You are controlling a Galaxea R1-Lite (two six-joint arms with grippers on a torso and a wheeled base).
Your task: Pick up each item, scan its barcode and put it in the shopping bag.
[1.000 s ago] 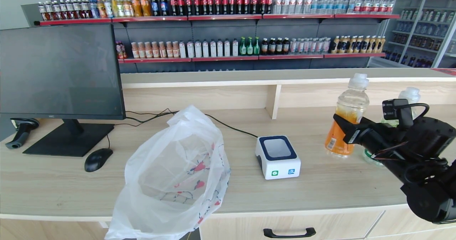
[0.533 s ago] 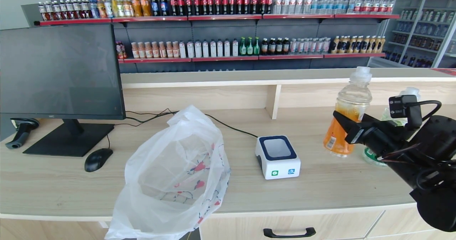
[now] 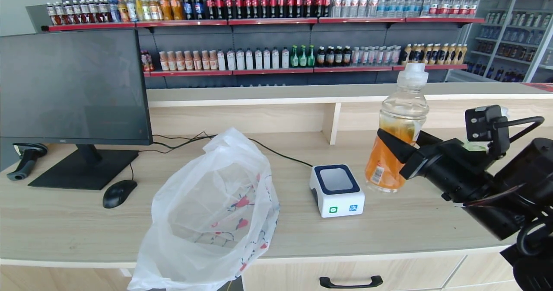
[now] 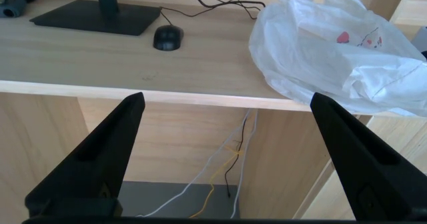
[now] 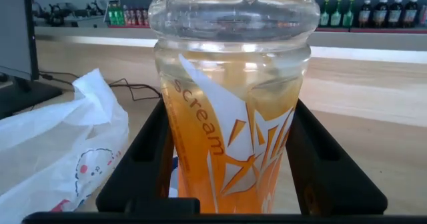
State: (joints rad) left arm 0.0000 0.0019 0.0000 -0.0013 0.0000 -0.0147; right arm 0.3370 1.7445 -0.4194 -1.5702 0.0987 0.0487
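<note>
- The black two-finger right gripper [image 3: 395, 146] is clamped around the middle of a clear plastic bottle of orange drink [image 3: 402, 109], one finger on each side.
- The black right arm [image 3: 488, 187] stretches forward and inward.
- The black left gripper [image 4: 227, 154] hangs low, its fingers spread wide apart.

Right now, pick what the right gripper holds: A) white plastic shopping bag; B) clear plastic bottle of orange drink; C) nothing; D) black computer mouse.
B: the right gripper has its black fingers pressed against both sides of the clear plastic bottle of orange drink.
</note>
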